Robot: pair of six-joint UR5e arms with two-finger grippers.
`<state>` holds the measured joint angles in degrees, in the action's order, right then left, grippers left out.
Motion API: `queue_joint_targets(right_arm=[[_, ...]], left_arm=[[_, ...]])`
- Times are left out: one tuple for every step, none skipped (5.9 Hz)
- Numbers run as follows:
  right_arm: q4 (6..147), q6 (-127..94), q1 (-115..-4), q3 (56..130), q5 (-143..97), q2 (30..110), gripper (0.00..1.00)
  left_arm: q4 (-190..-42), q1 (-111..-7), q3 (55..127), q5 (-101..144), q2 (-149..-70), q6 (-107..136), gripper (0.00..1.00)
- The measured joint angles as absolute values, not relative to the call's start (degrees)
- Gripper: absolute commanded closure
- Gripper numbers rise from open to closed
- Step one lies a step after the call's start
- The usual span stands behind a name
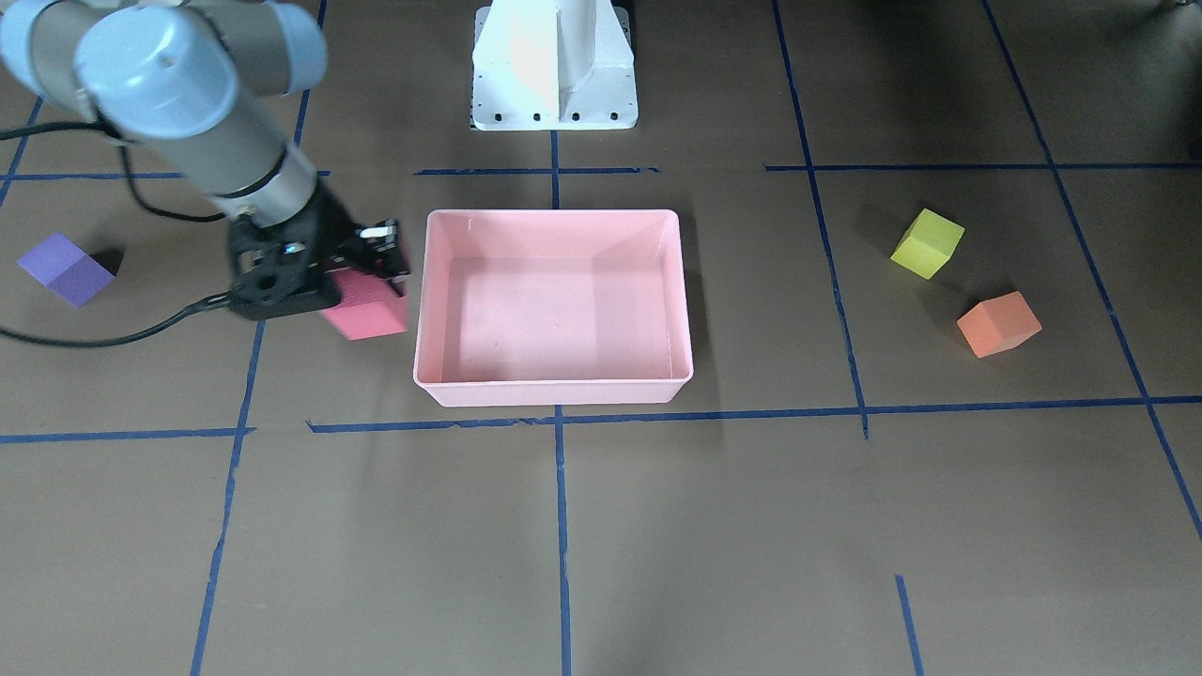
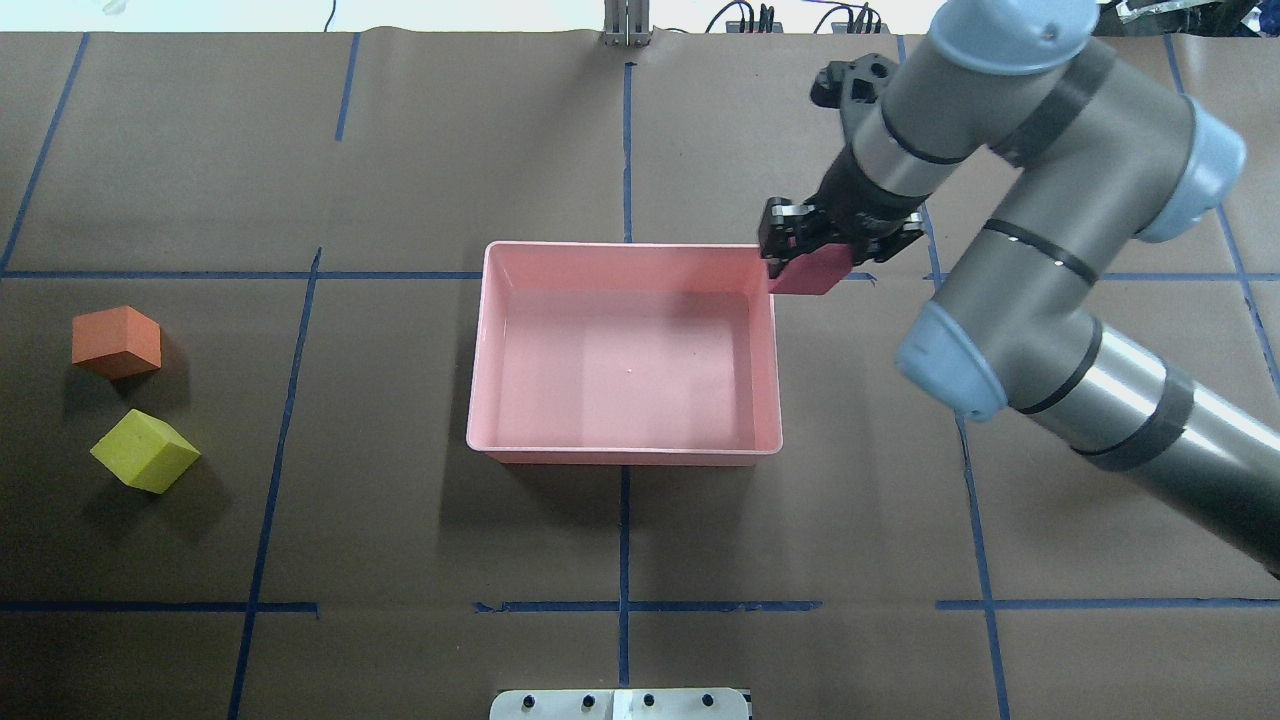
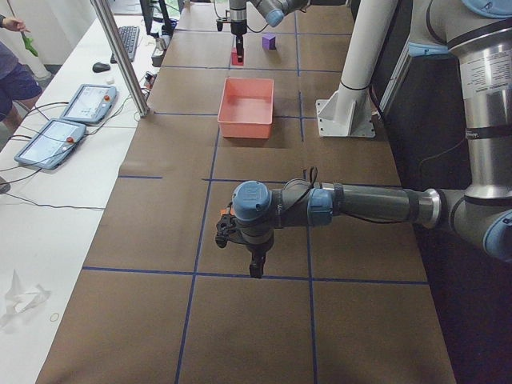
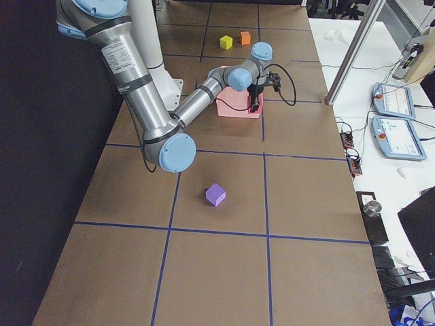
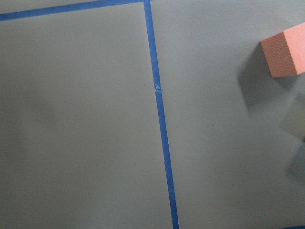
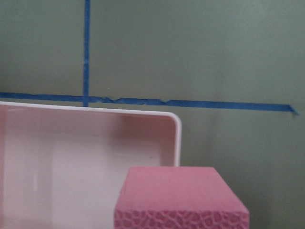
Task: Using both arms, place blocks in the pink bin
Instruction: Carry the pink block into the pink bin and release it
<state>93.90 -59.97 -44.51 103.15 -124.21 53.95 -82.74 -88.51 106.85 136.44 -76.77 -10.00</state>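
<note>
Lighting: we record bright, diffuse light from above. Shadows: short and soft-edged beside the orange block (image 2: 115, 340), the yellow-green block (image 2: 145, 450) and the pink bin (image 2: 620, 458). Glare: we note a pale sheen on the bin floor; the white pedestal (image 1: 554, 66) is overexposed. Focus: fixed views sharp; right wrist view slightly soft.

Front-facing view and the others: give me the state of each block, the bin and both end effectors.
pink bin, upright, no block inside.
red-pink block, gripped beside the pink bin, not in it.
purple block, loose on the table.
orange block, loose on the table.
yellow-green block, loose on the table.
right end effector, shut on the red-pink block.
left end effector, above the table; open or shut cannot be told.
</note>
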Motion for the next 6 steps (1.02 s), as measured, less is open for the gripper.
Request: queue_joint_targets(right_arm=[[95.8, -67.3, -39.4, 103.0, -119.3, 49.5, 0.19], [97.8, -72.9, -34.5, 102.8, -114.0, 46.2, 0.0], [98.7, -76.7, -31.4, 102.8, -110.1, 44.5, 0.0], [99.0, -77.9, -30.0, 102.9, -108.1, 43.9, 0.0], [99.6, -75.0, -30.3, 103.0, -107.8, 44.1, 0.0], [101.0, -69.2, -32.8, 103.1, -109.8, 44.6, 0.0]], left_arm=[[-82.8, -88.5, 106.9, 136.5, -78.1, -9.8, 0.0], [-82.8, -88.4, 106.9, 136.5, -80.1, -9.7, 0.0], [-83.8, -88.4, 106.9, 136.5, -81.6, -9.7, 0.0], [-86.0, -88.3, 106.7, 136.5, -82.5, -9.6, 0.0], [-88.3, -88.1, 106.2, 136.6, -83.2, -9.6, 0.0], [-89.9, -87.1, 105.2, 136.6, -84.4, -9.6, 0.0]])
